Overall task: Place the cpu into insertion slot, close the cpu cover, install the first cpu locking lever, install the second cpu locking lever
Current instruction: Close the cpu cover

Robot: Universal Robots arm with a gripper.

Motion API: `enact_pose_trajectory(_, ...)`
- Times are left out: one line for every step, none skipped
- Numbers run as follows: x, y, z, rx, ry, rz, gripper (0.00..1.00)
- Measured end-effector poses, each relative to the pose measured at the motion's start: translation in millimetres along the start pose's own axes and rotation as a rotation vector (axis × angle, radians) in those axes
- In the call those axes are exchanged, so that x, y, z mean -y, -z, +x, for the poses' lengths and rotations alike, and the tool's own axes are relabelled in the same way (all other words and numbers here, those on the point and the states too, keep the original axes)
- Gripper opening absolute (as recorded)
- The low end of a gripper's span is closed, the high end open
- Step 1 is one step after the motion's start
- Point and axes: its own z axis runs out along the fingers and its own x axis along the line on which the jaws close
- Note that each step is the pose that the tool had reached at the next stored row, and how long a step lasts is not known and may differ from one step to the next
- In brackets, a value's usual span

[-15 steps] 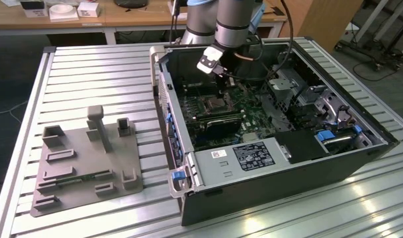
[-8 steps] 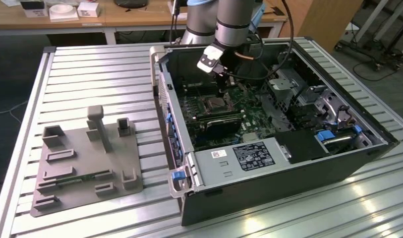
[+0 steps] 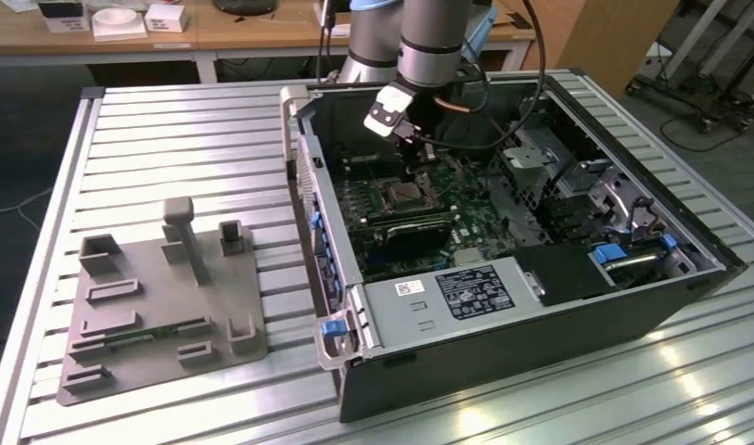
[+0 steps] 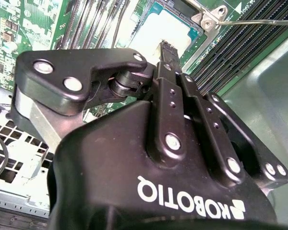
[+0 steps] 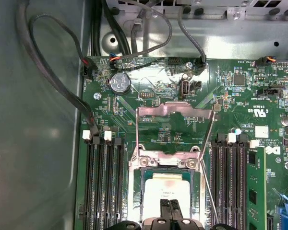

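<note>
Arm's down inside the open black computer case, which sits on the slatted aluminium tabletop w/ a grey plastic fixture plate on the exterior view's left.

First wrist view: the black two-finger end effector has its fingertips pressed together, nothing pinched between them that I can see. The tips sit right over the near edge of the small flat square cpu with the silvery-grey metal top. Can't tell if they touch it.

The cpu lies flat, metal face up, inside the square insertion slot with the silver metal rim on the green motherboard. It's square, so no long axis to speak of. Its sides run parallel to the long black memory slots that flank the slot on both sides.

The thin silvery square-frame cpu cover is swung open. It's hinged at the slot edge farthest from the end effector and tipped back away from the cpu, w/ green board showing through its big cut-out.

Second wrist view: same story. The closed tips are poised above the cpu's pale top, and a thin silver wire lever runs just beside the slot corner, not latched over the cover.
</note>
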Motion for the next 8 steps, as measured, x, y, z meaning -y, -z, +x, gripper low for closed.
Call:
enact_pose_trajectory(0.0,0.0,0.0,0.0,0.0,0.0,0.1)
enact_pose_trajectory(0.0,0.0,0.0,0.0,0.0,0.0,0.1)
enact_pose_trajectory(0.0,0.0,0.0,0.0,0.0,0.0001,0.1)
enact_pose_trajectory(0.0,0.0,0.0,0.0,0.0,0.0,0.1)
enact_pose_trajectory(0.0,0.0,0.0,0.0,0.0,0.0,0.1)
enact_pose_trajectory(0.0,0.0,0.0,0.0,0.0,0.0,0.1)
enact_pose_trajectory(0.1,0.0,0.0,0.0,0.0,0.0,0.1)
enact_pose_trajectory(0.1,0.0,0.0,0.0,0.0,0.0,0.1)
